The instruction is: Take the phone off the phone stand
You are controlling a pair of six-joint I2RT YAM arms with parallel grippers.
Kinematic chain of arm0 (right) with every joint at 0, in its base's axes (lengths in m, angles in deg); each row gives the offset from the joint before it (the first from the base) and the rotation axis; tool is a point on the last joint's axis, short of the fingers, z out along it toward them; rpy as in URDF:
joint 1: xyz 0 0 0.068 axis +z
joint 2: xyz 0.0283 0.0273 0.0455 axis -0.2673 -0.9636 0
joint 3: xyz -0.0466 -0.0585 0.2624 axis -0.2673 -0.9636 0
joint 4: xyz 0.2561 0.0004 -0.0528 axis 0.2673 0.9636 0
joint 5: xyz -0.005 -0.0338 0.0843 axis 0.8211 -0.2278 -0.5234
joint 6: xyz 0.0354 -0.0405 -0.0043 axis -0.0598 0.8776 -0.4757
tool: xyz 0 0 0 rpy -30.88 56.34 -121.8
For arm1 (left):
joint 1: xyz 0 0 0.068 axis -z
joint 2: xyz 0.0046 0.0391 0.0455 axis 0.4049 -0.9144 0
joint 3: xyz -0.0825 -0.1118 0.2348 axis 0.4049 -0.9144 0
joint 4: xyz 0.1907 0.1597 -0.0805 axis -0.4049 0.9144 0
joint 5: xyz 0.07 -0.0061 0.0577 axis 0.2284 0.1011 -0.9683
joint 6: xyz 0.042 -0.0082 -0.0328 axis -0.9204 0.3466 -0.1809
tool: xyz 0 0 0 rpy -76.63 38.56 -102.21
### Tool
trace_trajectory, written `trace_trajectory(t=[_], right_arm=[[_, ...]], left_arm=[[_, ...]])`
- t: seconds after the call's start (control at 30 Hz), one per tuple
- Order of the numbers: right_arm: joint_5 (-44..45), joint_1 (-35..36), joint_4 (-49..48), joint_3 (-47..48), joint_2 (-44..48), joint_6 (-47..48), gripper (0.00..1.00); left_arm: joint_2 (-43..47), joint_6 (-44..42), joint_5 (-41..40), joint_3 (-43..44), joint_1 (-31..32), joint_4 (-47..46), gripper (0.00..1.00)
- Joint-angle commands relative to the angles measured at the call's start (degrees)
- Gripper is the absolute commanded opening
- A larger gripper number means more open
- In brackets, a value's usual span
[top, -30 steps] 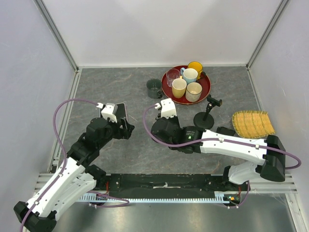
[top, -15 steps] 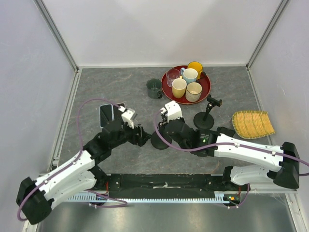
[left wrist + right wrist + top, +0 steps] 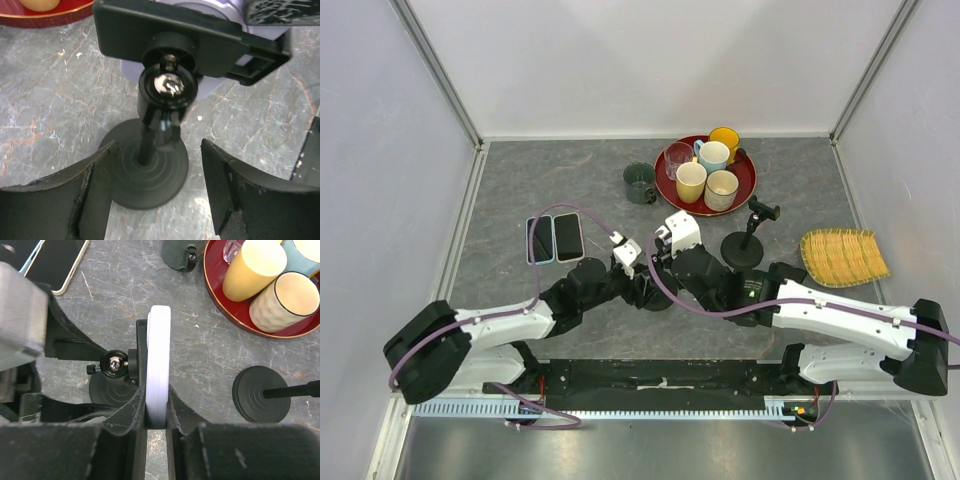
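In the last second the left hand [image 3: 155,192] has left the two phones [image 3: 554,238] lying flat on the far-left tabletop [image 3: 520,180] and swung right to the stand [image 3: 149,167]. It is released, fingers [image 3: 65,200] spread either side of the stand's base and not gripping it. The right hand [image 3: 156,401] was already at the stand and is now clenched on the phone [image 3: 158,355], which sits upright in the stand's clamp near the centre. The extraction seems set up: a left grip on the stand would likely steady it while the phone lifts out.
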Motion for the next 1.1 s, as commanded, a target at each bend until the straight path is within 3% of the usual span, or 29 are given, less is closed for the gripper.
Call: trace_trajectory(t=[0.0, 0.23, 0.37, 0.47, 0.5, 0.7, 1.07], right_arm=[[-1.3, 0.1, -3.4, 0.0, 3.1, 0.6, 0.0], [-1.6, 0.1, -3.6, -1.1, 3.7, -0.2, 0.01], [-1.5, 0.0, -3.6, -1.7, 4.8, -0.5, 0.03], [-0.9, 0.1, -3.4, -1.6, 5.0, -1.4, 0.21], [-0.6, 0.0, -3.4, -1.3, 5.1, -1.6, 0.31], [5.1, -0.1, -1.9, 0.8, 3.6, -3.4, 0.44], [7.4, -1.2, -1.6, 1.6, 0.3, -5.1, 0.46]], left_arm=[[-5.5, -5.1, -1.1, 1.0, 0.3, -15.1, 0.7], [-15.9, -3.2, -0.8, 1.3, 0.2, -28.0, 0.46], [-18.4, -3.6, 1.0, 1.2, 0.3, -30.7, 0.22], [-18.2, -4.2, 1.0, 1.1, 1.0, -30.8, 0.04], [-18.1, -5.2, 0.8, 1.0, 1.4, -30.5, 0.02], [-17.5, -8.2, -2.6, 0.2, 4.7, -29.4, 0.02], [-16.9, -8.2, -4.3, 0.2, 6.7, -29.1, 0.02]])
